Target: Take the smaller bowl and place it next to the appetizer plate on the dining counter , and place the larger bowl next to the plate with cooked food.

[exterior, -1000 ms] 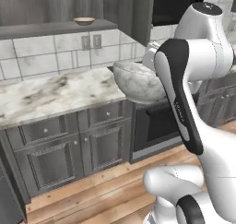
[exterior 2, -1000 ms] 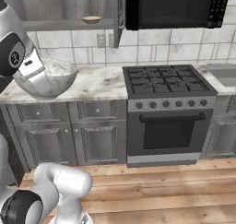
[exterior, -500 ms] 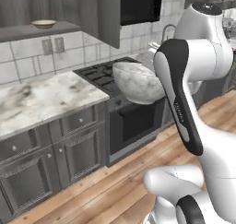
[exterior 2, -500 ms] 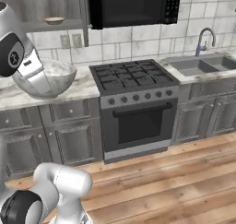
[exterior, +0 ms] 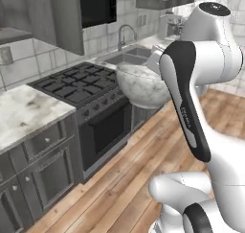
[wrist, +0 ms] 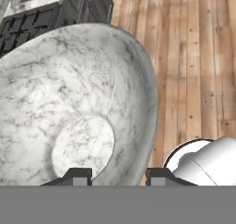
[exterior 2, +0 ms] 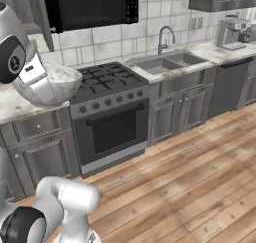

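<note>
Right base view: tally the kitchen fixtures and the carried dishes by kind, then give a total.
Bowls: 1, the larger bowl held in the gripper
Stoves: 1
Microwaves: 1
Sinks: 1
Faucets: 1
Coffee machines: 1
Total: 6

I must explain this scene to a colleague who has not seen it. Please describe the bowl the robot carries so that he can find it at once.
Start at the black gas stove under the dark microwave. In front of it, the white arm's fingers clamp the rim of a big, deep, white-grey marbled bowl, held in the air. It rests on no counter.
</note>
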